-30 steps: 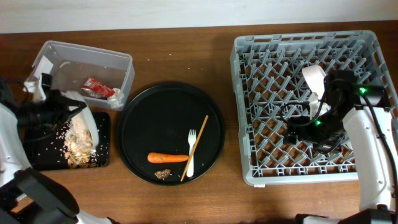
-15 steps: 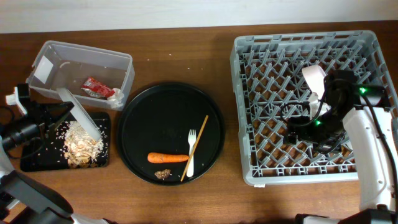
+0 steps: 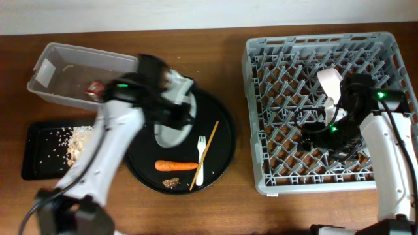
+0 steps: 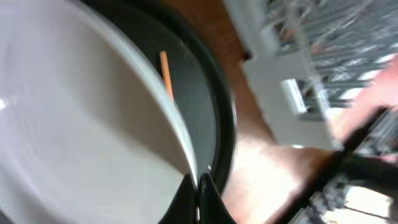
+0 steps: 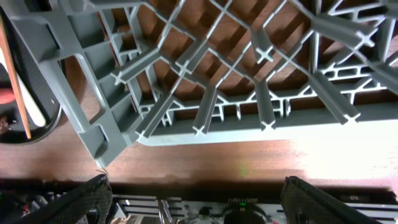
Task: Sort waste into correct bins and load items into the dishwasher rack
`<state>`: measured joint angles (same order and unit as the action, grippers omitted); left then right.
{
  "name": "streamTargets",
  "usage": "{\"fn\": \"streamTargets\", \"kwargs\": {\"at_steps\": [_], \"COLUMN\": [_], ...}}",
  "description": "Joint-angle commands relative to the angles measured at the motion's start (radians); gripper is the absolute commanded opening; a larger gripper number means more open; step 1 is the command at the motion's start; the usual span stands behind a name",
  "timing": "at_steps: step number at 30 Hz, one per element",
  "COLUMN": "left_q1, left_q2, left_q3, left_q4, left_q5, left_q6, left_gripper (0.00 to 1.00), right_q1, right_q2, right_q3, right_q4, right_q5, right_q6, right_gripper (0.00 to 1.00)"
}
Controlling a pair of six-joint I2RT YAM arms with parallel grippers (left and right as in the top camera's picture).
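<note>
My left gripper [image 3: 177, 111] is shut on the rim of the white round plate [image 3: 171, 130] and holds it tilted over the left part of the round black tray [image 3: 222, 163]. In the left wrist view the fingertips [image 4: 199, 186] pinch the plate's edge [image 4: 74, 124]. The orange carrot [image 3: 176, 166], brown crumbly piece [image 3: 172, 183], white fork [image 3: 200, 160] and a chopstick [image 3: 205, 153] lie on the round tray. Rice-like scraps [image 3: 77, 140] lie in the shallow black tray [image 3: 39, 150]. The red sauce packet [image 3: 96, 88] lies in the clear tub [image 3: 49, 65]. My right gripper [image 3: 320, 134] is open and empty over the grey rack [image 3: 274, 170].
The right wrist view shows the open fingers [image 5: 205, 205] above the rack's front wall [image 5: 205, 99] and the bare wooden table, with the chopstick [image 5: 15, 87] at far left. A white object [image 3: 330, 85] sits by the right arm in the rack.
My left arm has swung right from the shallow black tray to over the round tray, carrying the plate. The scraps stay in the shallow tray. The right arm has not moved.
</note>
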<state>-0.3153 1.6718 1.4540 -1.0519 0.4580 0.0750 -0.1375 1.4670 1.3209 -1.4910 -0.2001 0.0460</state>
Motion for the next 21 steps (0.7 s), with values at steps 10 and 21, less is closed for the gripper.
{"fn": "streamTargets", "kwargs": {"at_steps": [10,21], "left_q1": [-0.144,0.544], "left_q2": [0.118,-0.264], "left_q3": [0.092,0.098], "left_q4": [-0.075,-0.268], "left_q5": [-0.193,-0.208], "left_q6": [-0.150,-0.150], "left_gripper": [0.71,0.87], "right_q1": [0.000,0.625], "right_q2": [-0.013,0.040], "right_q3": [-0.003,0.027], "right_q4": [-0.005,0.427], "right_q5": [0.006,0.023], "right_q6": [-0.001,0.408], "right_gripper": [0.99,0.99]}}
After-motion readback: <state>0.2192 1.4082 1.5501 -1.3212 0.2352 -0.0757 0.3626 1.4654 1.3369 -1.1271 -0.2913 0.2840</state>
